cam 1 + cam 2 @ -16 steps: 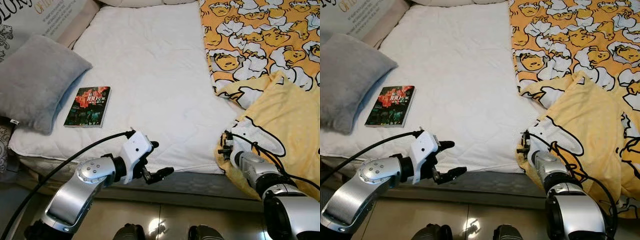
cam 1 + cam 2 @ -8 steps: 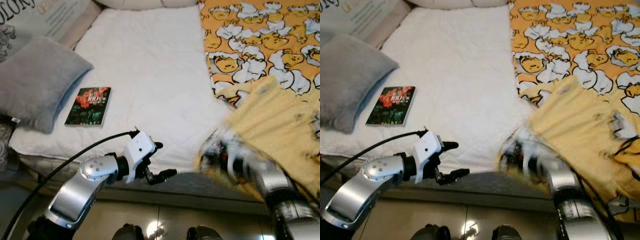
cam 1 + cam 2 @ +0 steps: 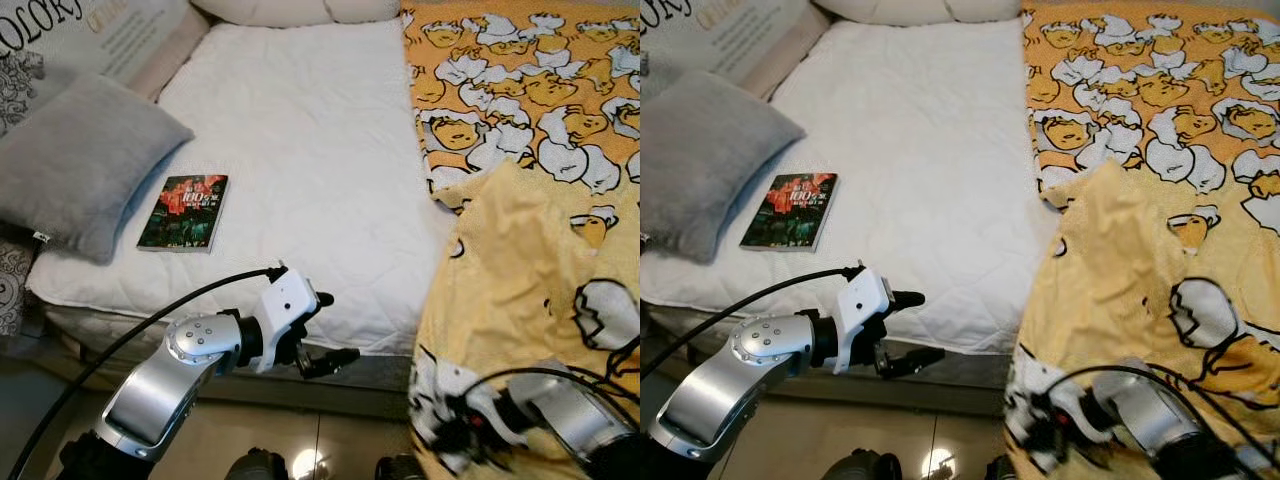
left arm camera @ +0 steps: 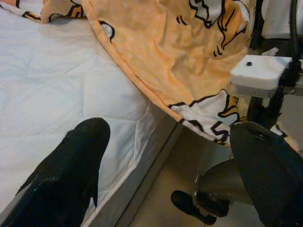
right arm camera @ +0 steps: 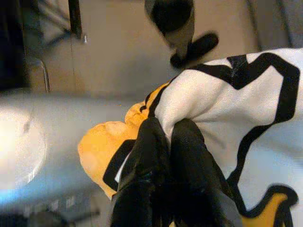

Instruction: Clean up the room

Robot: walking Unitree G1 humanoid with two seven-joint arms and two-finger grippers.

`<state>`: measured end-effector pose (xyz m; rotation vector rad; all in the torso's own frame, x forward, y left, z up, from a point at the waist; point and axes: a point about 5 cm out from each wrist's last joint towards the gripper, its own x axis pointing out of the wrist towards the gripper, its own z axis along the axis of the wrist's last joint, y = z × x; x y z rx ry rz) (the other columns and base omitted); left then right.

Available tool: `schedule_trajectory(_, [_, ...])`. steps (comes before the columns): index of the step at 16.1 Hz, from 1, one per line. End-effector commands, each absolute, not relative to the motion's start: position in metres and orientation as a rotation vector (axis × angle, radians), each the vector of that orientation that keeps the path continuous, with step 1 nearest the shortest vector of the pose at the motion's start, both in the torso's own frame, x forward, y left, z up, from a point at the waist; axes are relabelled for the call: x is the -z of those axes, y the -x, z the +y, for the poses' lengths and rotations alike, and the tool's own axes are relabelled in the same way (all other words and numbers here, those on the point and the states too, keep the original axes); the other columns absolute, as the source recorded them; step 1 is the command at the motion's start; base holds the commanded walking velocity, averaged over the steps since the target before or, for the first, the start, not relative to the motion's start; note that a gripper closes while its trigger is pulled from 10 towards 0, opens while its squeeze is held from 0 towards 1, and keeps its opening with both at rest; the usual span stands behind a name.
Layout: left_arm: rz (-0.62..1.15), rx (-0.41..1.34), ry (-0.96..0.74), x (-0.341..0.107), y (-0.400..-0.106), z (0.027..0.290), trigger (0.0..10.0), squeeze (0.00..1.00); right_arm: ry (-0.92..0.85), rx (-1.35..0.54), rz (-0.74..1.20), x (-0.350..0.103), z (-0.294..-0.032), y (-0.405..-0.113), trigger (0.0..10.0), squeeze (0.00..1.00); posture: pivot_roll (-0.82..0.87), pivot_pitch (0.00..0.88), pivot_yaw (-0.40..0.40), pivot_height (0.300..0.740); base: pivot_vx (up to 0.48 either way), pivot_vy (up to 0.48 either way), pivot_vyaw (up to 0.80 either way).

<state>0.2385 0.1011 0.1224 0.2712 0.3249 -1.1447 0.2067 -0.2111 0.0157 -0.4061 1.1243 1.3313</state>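
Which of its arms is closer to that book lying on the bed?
Left. The left gripper hovers off the bed edge, just below the book; the right gripper clutches the yellow blanket far across.

A white quilted mattress (image 3: 300, 160) spreads across the bed; a grey cushion (image 3: 75, 165) rests at its left edge, partly overhanging; a printed cushion with lettering (image 3: 90, 30) lies behind the grey one, by the top corner; a pale pillow (image 3: 290, 10) sits at the head; a glossy tiled floor (image 3: 330, 440) runs below the bed's near side.
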Motion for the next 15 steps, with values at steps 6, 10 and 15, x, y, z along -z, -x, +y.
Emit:
schedule_trajectory(6, [0.335, 1.154, -0.279, -0.121, -0.240, 0.099, 10.0, 0.00, 0.399, -1.289, 1.183, -0.023, -0.208, -0.210, 10.0, 1.00, -0.07, 0.080, 0.059, 0.740, 0.000, 0.000, 0.00])
schedule_trajectory(10, [0.335, 1.153, -0.280, -0.121, -0.241, 0.100, 10.0, 0.00, 0.422, -1.309, 1.210, -0.027, -0.209, -0.210, 10.0, 1.00, -0.07, 0.078, 0.057, 0.740, 0.000, 0.000, 0.00])
schedule_trajectory(15, [0.320, 1.129, -0.285, -0.122, -0.246, 0.101, 10.0, 0.00, 0.453, -1.026, 0.994, -0.036, -0.203, -0.253, 10.0, 1.00, -0.07, 0.078, 0.054, 0.740, 0.000, 0.000, 0.00])
